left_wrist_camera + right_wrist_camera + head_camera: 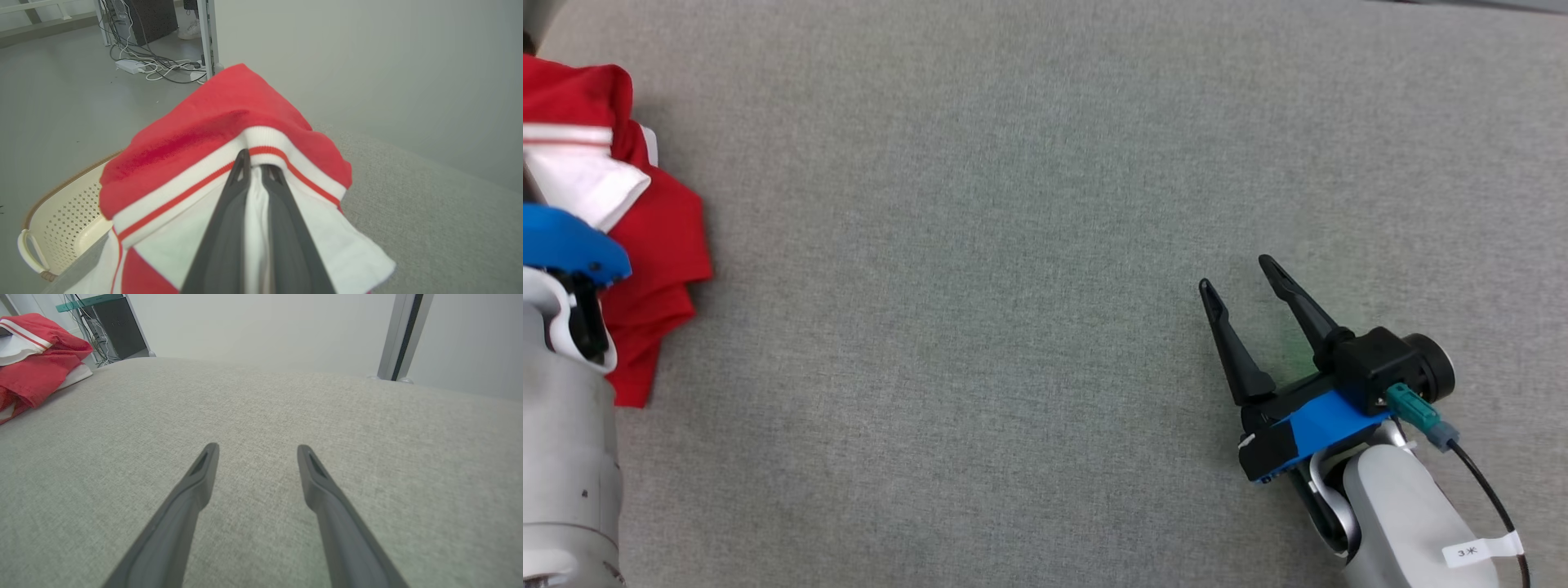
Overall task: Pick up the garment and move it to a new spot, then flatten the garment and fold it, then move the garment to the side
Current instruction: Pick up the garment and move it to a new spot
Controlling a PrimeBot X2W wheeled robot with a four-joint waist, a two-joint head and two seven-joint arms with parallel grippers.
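The garment (654, 245) is red with white panels and a red stripe, bunched at the far left edge of the grey table (1013, 286). In the left wrist view my left gripper (255, 161) is shut on the garment (212, 134), its fingertips pinching the white striped band, with cloth between and around the fingers. The left arm's blue wrist (564, 245) covers part of the cloth in the head view. My right gripper (1237, 273) rests open at the lower right of the table, far from the garment (36, 363), with nothing between its fingers (204, 465).
A cream perforated basket (61, 212) stands on the floor beside the table's left end. Cables, a power strip (130, 65) and a dark cabinet sit on the floor beyond. A metal post (398, 335) rises behind the table's far edge.
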